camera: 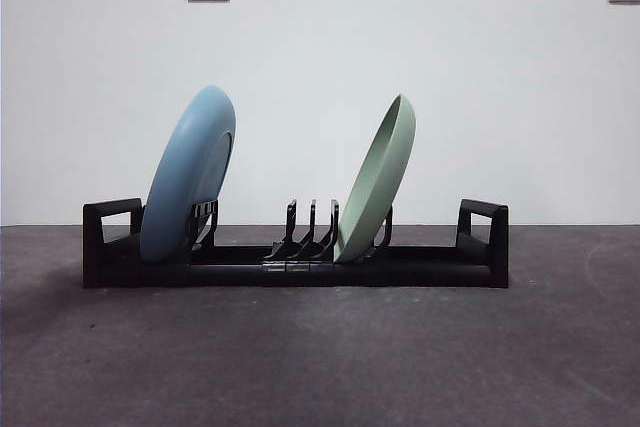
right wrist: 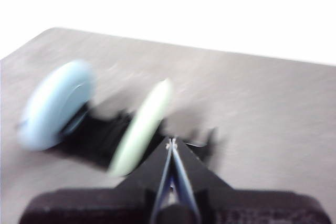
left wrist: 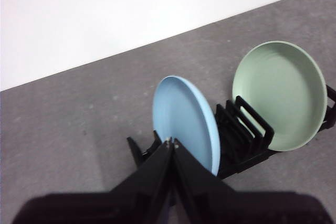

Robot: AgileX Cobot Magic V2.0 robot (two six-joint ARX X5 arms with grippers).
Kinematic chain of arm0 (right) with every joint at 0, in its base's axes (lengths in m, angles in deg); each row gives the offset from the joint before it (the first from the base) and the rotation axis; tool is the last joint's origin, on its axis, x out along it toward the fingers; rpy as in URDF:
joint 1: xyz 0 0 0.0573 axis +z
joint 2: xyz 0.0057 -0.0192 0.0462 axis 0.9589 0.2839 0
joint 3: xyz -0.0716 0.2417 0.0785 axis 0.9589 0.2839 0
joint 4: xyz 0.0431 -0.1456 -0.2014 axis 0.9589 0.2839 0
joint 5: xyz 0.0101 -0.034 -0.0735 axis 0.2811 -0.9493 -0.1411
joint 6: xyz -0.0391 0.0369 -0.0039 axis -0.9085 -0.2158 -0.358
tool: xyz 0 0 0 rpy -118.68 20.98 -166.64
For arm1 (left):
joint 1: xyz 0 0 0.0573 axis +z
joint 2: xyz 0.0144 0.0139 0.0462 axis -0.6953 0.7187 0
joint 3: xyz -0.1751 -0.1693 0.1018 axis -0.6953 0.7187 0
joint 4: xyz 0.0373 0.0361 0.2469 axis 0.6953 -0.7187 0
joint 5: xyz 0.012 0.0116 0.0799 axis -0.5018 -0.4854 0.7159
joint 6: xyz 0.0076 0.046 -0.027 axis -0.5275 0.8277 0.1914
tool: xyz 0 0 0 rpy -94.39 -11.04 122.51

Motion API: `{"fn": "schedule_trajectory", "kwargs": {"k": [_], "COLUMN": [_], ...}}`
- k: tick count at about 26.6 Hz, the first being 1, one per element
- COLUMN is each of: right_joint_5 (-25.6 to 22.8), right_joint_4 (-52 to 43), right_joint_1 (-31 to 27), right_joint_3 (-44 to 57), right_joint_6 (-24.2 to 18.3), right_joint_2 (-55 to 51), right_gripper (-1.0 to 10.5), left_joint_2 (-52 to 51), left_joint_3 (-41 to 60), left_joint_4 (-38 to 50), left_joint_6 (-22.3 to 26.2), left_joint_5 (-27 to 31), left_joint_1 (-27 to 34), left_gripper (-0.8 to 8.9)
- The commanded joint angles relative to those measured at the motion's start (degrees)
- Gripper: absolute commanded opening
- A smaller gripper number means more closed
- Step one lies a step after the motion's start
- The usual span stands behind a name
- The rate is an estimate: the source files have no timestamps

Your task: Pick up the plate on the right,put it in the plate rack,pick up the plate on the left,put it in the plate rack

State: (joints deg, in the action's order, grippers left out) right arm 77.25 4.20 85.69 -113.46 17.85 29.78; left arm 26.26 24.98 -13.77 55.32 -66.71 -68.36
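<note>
On grey table (camera: 320,357), both plates stand racked, apart from clenched, empty left end effector (left wrist: 171,142) and right end effector (right wrist: 171,141).

Both arms are up off the table; neither shows in the front view. Left gripper (left wrist: 171,142): jaws pressed together, tips meeting at a point, nothing between them. It hangs in the air, camera looking down at a slant. Right gripper (right wrist: 171,141): jaws likewise closed tip to tip, empty (its wrist pic is smeared w/ blur, so fine detail can't be read). Each wrist view shows only its own gripper, not the other arm's.
</note>
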Motion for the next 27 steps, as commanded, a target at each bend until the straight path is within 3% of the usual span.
{"fn": "schedule_trajectory", "kwargs": {"k": [1, 7, 13, 27], "right_joint_5": [-4.0, -7.1, -7.8, -7.3], "right_joint_4": [-4.1, -11.2, -10.7, -10.6], "right_joint_1": [0.7, 0.7, 0.7, 0.6], "right_joint_3": [8.4, 23.6, 24.4, 24.4], "right_joint_6": [1.8, 3.1, 7.9, 7.8], "right_joint_2": [-5.1, -16.9, -16.2, -14.3], "right_gripper": [-0.2, -0.1, 0.0, 0.0], "left_joint_2": [-3.1, -13.4, -15.0, -11.3], "left_joint_3": [4.2, 17.2, 18.4, 18.4], "left_joint_4": [1.4, 7.3, 6.0, 5.5], "left_joint_6": [0.6, 0.3, 0.0, 0.0], "left_joint_5": [-0.1, -0.1, -0.1, -0.1], "left_joint_1": [0.4, 0.4, 0.4, 0.4], "left_gripper": [-0.08, -0.08, -0.04, -0.04]}}
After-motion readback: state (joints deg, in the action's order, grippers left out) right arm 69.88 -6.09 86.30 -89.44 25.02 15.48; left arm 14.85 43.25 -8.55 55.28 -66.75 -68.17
